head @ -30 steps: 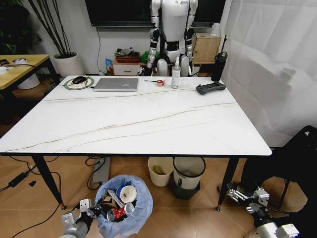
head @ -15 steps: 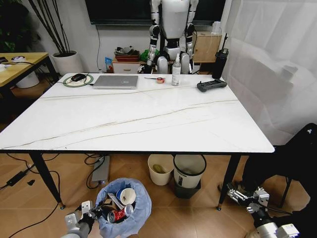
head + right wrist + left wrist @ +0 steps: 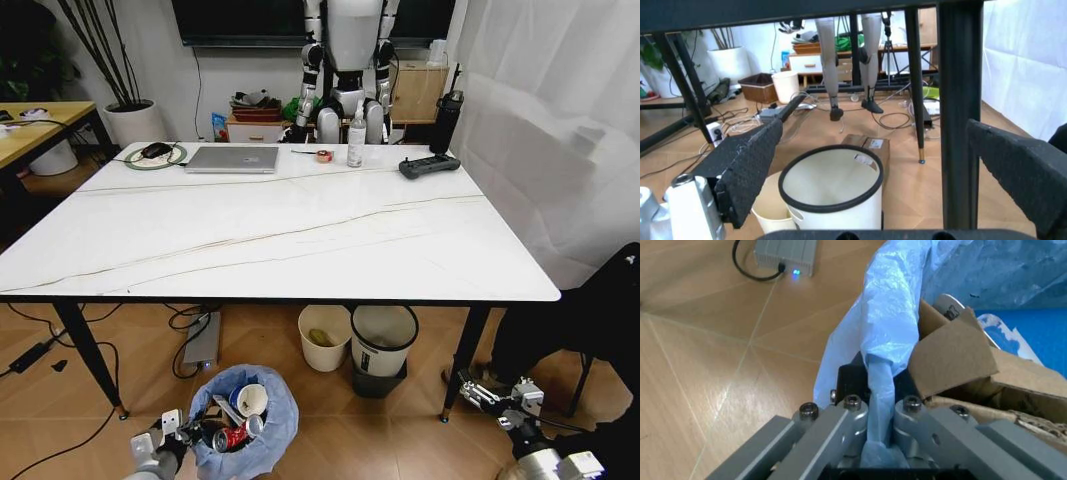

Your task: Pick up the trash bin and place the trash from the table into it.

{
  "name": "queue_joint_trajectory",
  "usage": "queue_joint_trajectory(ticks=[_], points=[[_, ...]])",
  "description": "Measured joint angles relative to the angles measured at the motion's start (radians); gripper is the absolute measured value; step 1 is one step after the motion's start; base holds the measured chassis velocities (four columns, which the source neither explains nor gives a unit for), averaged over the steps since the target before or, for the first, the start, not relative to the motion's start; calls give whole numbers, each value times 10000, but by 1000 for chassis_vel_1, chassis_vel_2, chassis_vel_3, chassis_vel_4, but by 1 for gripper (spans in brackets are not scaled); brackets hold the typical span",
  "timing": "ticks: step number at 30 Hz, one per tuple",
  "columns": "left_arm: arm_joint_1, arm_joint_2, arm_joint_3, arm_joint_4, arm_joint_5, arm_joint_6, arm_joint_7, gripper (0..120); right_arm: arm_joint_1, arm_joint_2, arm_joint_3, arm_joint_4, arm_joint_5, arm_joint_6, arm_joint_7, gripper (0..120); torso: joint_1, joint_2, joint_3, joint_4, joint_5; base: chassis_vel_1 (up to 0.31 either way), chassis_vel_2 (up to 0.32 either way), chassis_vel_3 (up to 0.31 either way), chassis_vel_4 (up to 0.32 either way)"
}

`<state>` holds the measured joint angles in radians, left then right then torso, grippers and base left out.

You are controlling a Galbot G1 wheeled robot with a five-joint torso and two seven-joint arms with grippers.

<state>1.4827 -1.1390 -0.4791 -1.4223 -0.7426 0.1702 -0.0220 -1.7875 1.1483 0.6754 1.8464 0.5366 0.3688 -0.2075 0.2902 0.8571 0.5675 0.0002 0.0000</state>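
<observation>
The trash bin (image 3: 268, 432), lined with a puffy light-blue bag, is low over the wooden floor in front of the table (image 3: 300, 230). My left gripper (image 3: 166, 438) is shut on the bag's rim at the bin's left side. The left wrist view shows its fingers (image 3: 847, 415) clamped on the blue plastic (image 3: 888, 335). Trash lies inside the bin: a red can (image 3: 232, 437), a blue paper cup (image 3: 250, 400) and brown cardboard (image 3: 953, 355). My right gripper (image 3: 488, 393) hangs low by the table's right front leg, its fingers (image 3: 747, 165) spread wide open and holding nothing.
A laptop (image 3: 233, 159), a black controller (image 3: 428, 165), a bottle (image 3: 355, 140) and a tape roll (image 3: 322, 156) stand along the table's far edge. Under the table are a cream bin (image 3: 323, 337) and a white bin with a black rim (image 3: 380, 340). A black chair (image 3: 600, 330) is at the right.
The whole head view has shifted, so the camera has moved. The bin sits slightly lower in the picture, still held by my left gripper. The right gripper has kept its place.
</observation>
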Motion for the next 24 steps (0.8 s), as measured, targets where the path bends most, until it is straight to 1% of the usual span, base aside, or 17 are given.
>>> queue_joint_trajectory(ticks=[6, 8, 12, 14, 20, 24], points=[[-110, -104, -58, 500, 197, -102, 81, 0, 0, 0, 0, 0, 0, 0, 0, 100, -131, -320, -189, 0, 0, 0, 0, 0, 0], [-114, -126, -72, 572, 231, -116, 90, 0, 0, 0, 0, 0, 0, 0, 0, 100, -155, -374, -215, 0, -1, 0, 0, 0, 0], [-153, -248, -138, 874, 344, -189, 168, 0, 0, 0, 0, -1, 0, 0, 0, 100, -288, -693, -404, 0, 0, 0, 0, 0, 0], [-159, -257, -140, 911, 356, -198, 177, 0, 0, 0, 0, 0, 0, 0, 0, 100, -302, -724, -422, -1, 1, 0, 0, 0, 0], [-306, -460, -132, 1313, 486, -300, 248, 0, 0, 0, 0, 0, 0, 0, 0, 100, -437, -1040, -601, 0, 1, 0, 0, 0, 0], [-346, -538, -120, 1425, 555, -332, 267, 0, 0, 0, 0, 0, 0, 0, 0, 100, -481, -1159, -677, -1, 0, 0, 0, 0, 0]])
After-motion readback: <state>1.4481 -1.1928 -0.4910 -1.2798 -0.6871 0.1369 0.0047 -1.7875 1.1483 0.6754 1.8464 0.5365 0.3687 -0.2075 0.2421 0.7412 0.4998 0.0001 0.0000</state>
